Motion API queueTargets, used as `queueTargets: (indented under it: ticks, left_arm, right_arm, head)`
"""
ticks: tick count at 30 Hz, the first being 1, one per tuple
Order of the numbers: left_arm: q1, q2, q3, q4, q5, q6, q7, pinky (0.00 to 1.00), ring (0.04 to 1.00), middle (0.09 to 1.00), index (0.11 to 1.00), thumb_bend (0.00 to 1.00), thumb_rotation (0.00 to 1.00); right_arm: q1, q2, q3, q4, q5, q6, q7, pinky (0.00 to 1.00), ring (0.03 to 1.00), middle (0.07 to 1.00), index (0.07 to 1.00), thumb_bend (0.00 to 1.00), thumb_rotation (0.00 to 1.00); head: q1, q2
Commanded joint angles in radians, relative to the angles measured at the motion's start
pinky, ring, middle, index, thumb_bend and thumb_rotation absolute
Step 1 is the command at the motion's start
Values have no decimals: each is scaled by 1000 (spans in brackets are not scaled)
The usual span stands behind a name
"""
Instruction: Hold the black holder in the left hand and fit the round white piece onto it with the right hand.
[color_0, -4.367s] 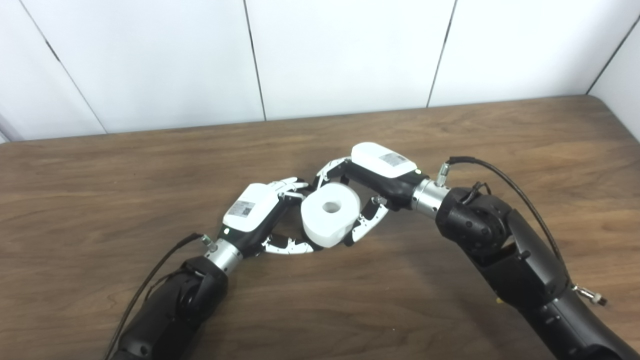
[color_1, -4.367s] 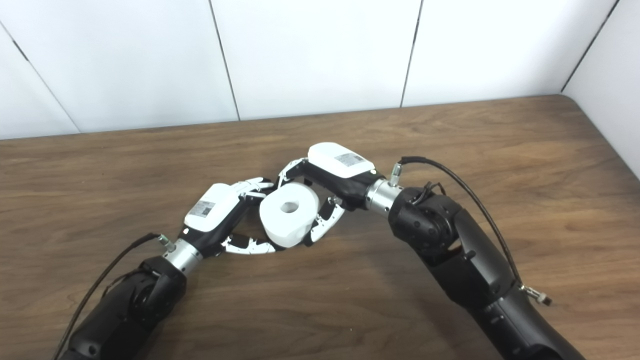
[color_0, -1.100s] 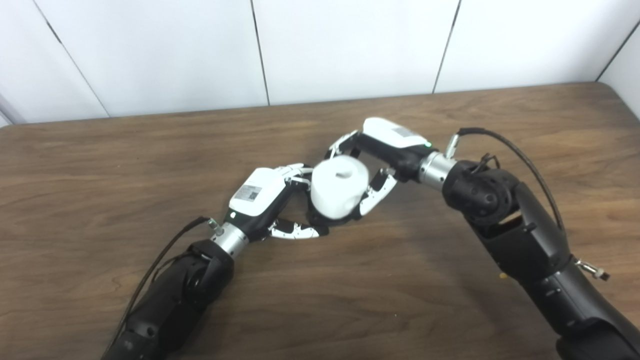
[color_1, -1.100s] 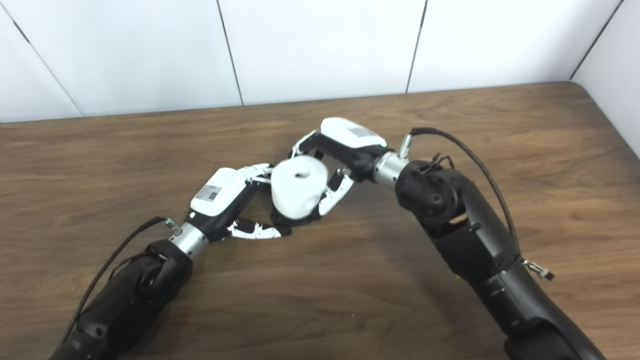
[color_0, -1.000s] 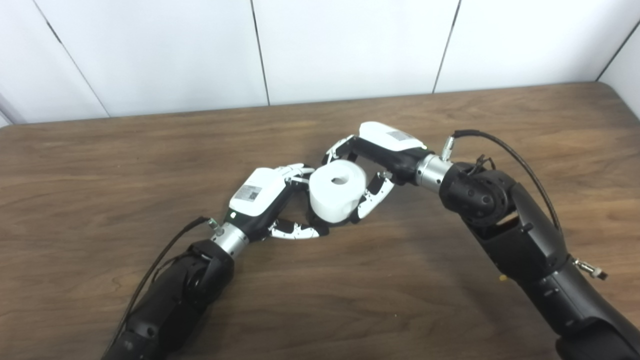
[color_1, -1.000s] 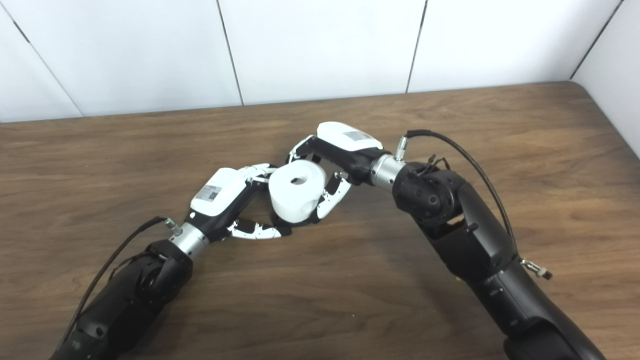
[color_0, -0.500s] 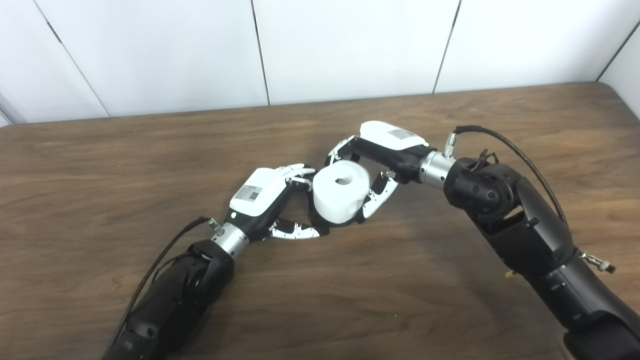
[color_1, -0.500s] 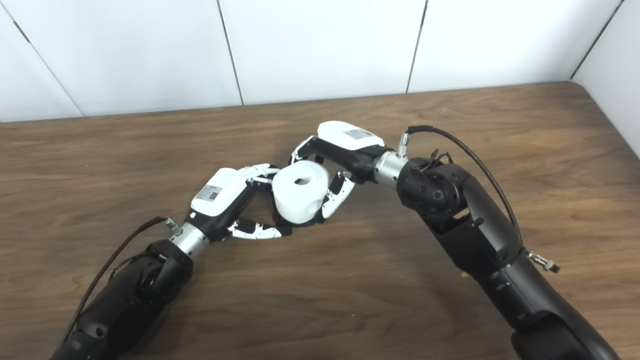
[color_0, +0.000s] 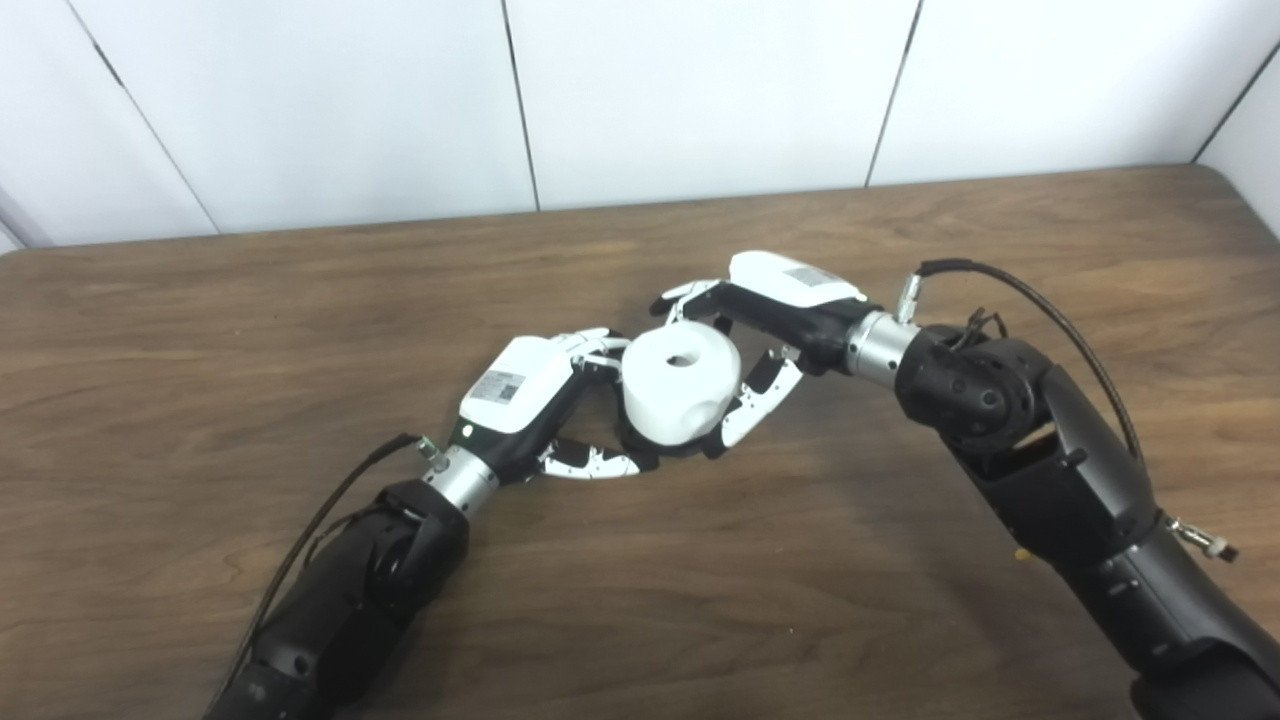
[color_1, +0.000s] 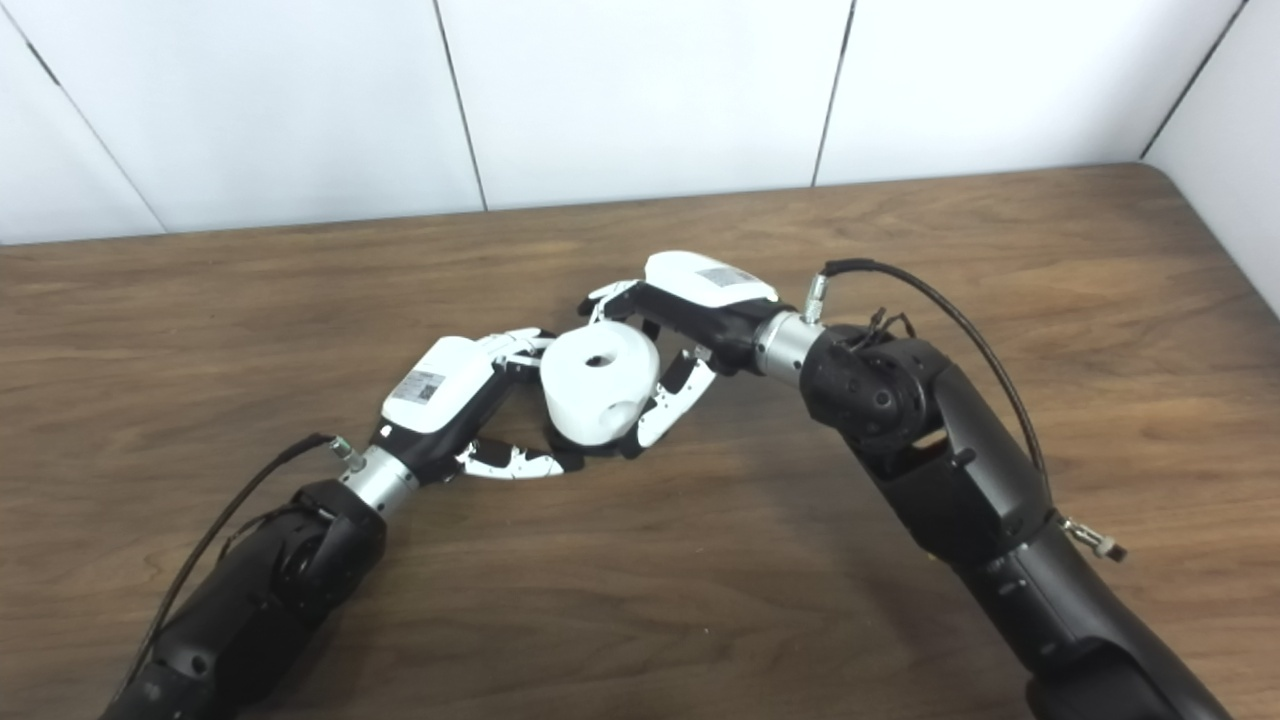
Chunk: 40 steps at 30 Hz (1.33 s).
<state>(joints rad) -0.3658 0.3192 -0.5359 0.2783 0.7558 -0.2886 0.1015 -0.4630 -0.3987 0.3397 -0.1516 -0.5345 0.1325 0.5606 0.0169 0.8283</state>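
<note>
Left hand (color_0: 530, 395): frame centre, fingers wrapped round mostly hidden black holder (color_0: 640, 462)
Right hand (color_0: 770, 320): open around round white piece (color_0: 682, 392)
Risk: piece sits tilted, could jam or slip

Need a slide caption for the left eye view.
Right hand seats round white piece on black holder gripped by left hand.

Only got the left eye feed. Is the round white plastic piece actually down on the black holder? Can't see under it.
Observer: From the right eye, a black sliver of the black holder shows below the round white plastic piece, which sits over it.
Operator: Right hand gripping?
Observer: Can't tell. The right hand has its thumb lying along the piece's near right side, and its fingers spread over the far rim.
Operator: Left hand?
Observer: The left hand has its thumb reaching the holder's base.
</note>
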Motion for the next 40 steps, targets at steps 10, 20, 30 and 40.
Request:
queueTargets:
  ticks: [10, 20, 30, 40]
  left_arm:
    - [36, 2, -44, 30, 39, 30, -98, 796, 869, 826, 479, 525, 67]
    - [32, 3, -41, 33, 40, 32, -96, 798, 866, 821, 479, 525, 67]
    - [28, 10, -33, 42, 35, 24, -86, 791, 866, 819, 479, 524, 68]
    - [18, 16, -31, 54, 33, 12, -82, 794, 863, 817, 479, 525, 67]
  right_arm:
    - [-16, 4, -49, -55, 19, -10, -50, 657, 783, 858, 1000, 976, 277]
    - [-35, -19, -64, -68, 74, -12, -26, 662, 807, 886, 1000, 995, 251]
    - [-35, -198, -71, -171, 203, 182, 230, 683, 885, 955, 1000, 1000, 202]
    - [87, -125, -278, -209, 255, 147, -20, 613, 775, 871, 889, 759, 3]
  head:
    - [3, 6]
    - [5, 5]
    - [6, 4]
    - [0, -2]
